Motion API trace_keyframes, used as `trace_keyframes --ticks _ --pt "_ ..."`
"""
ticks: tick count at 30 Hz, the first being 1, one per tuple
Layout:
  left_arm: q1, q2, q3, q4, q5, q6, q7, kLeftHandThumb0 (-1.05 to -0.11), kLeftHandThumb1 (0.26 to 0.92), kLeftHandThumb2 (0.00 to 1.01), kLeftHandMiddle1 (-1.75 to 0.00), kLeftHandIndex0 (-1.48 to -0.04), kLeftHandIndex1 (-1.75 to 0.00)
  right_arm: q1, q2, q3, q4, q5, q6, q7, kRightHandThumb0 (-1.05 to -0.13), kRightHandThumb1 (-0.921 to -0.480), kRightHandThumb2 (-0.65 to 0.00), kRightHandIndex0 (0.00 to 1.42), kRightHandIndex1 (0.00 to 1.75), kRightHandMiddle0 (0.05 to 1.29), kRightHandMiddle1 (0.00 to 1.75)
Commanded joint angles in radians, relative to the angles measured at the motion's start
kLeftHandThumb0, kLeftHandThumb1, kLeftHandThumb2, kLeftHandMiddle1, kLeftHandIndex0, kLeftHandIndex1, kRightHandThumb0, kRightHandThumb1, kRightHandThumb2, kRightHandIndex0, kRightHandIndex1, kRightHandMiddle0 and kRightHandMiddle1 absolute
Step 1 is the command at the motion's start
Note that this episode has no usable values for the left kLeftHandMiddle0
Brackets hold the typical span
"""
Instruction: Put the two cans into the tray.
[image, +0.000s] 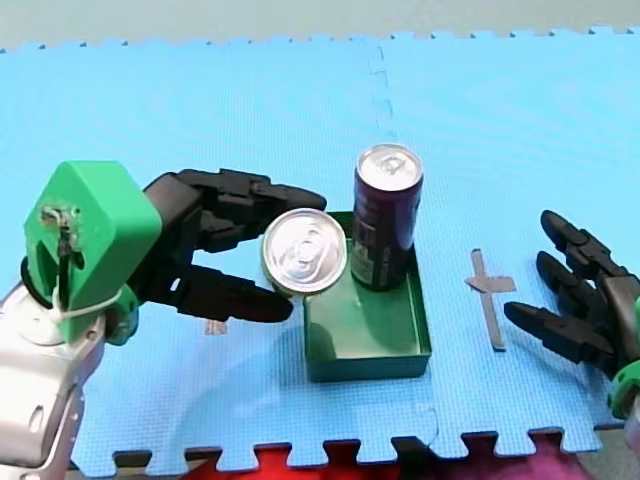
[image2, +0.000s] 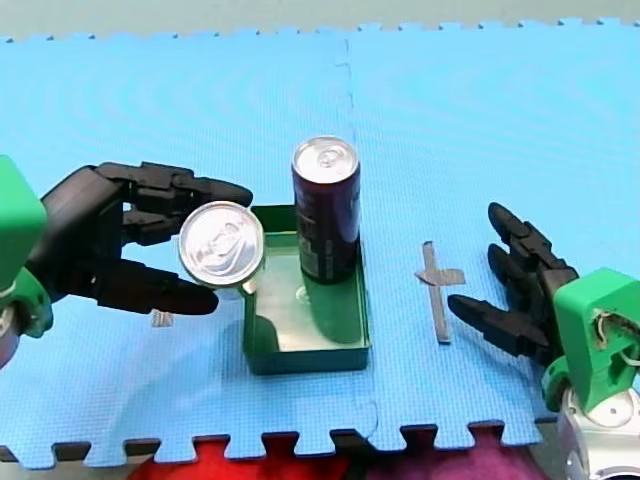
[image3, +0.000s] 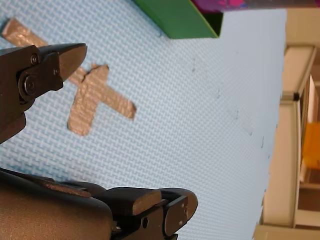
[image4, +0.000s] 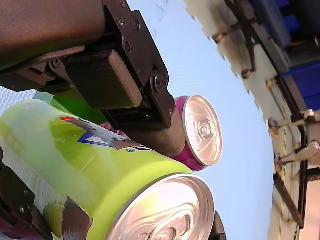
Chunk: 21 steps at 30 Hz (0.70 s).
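A dark purple can (image: 386, 215) stands upright in the far part of the green tray (image: 368, 362). My left hand (image: 296, 256) is shut on a lime-green can (image2: 221, 241), held tilted and raised at the tray's left rim. In the second wrist view the green can (image4: 95, 165) sits between the black fingers (image4: 105, 80), with the purple can (image4: 200, 131) behind it. My right hand (image: 530, 266) is to the right of the tray, above the mat, holding nothing.
A grey tape cross (image: 490, 297) is stuck to the blue foam mat (image: 200, 100) between the tray and my right hand; it also appears in the first wrist view as the tape cross (image3: 95, 97). The mat's front edge (image: 330, 452) runs close below the tray.
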Motion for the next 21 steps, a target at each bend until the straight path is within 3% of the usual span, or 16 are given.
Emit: trace_keyframes --ticks 1,4,15,18,21 --pt "-0.008 -0.004 0.003 0.0 -0.008 -0.009 0.004 -0.428 0.722 0.0 0.0 -1.31 0.0 0.01 0.002 0.005 0.004 -0.007 0.014 0.002 -0.85 -0.735 0.0 0.33 0.0 0.29 0.0" --pt "-0.006 -0.027 0.011 0.004 -0.024 -0.013 0.015 -0.425 0.722 0.0 0.0 -1.31 0.0 0.012 0.003 0.007 0.002 -0.008 0.014 0.001 -0.843 -0.734 0.0 0.33 0.0 0.29 0.0" --pt "-0.005 -0.189 0.06 0.047 -0.145 -0.01 0.102 -0.414 0.715 0.0 0.0 -1.32 0.0 0.01 0.005 0.009 0.003 -0.009 0.016 -0.001 -0.824 -0.733 0.0 0.33 0.0 0.29 0.0" --pt "-0.001 -0.211 0.063 0.043 -0.158 -0.001 0.12 -0.416 0.716 0.0 0.0 -1.32 0.0 0.011 0.007 0.01 0.0 -0.009 0.017 -0.003 -0.822 -0.733 0.0 0.33 0.0 0.29 0.0" --pt "0.001 -0.213 0.062 0.033 -0.159 0.009 0.13 -0.424 0.717 0.0 -0.01 -1.31 0.0 0.012 0.008 0.011 -0.001 -0.008 0.018 -0.004 -0.82 -0.733 0.0 0.33 0.0 0.29 0.0"
